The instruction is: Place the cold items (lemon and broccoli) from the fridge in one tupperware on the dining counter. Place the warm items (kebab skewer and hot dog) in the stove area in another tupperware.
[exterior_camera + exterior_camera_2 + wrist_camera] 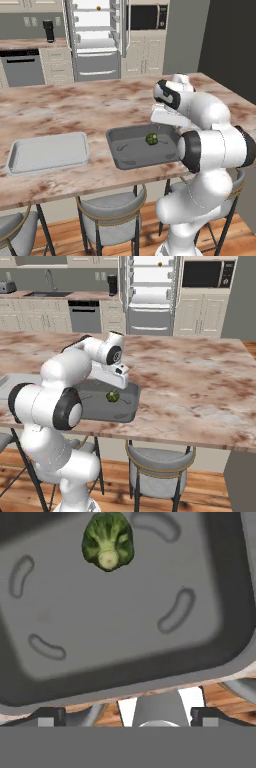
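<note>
The broccoli (151,139) (111,397) (107,542) lies alone inside the dark grey tupperware (125,155) (127,406) (100,622) on the dining counter (75,105) (200,376). My gripper (166,125) (114,387) (127,714) hangs just above the tupperware's near side. It is open and holds nothing, its fingertips (50,714) wide apart. The lemon (98,8) (159,264) sits on an upper shelf of the open fridge (97,50) (150,301). The light grey tupperware (48,152) lies left of the dark one. The kebab skewer and hot dog are out of view.
Grey-seated stools (112,210) (160,463) stand under the counter's near edge. Across the room are a dishwasher (22,67) (85,316), a microwave (147,17) (207,273) and a sink (50,292). Bare marble stretches right of and behind the tupperware.
</note>
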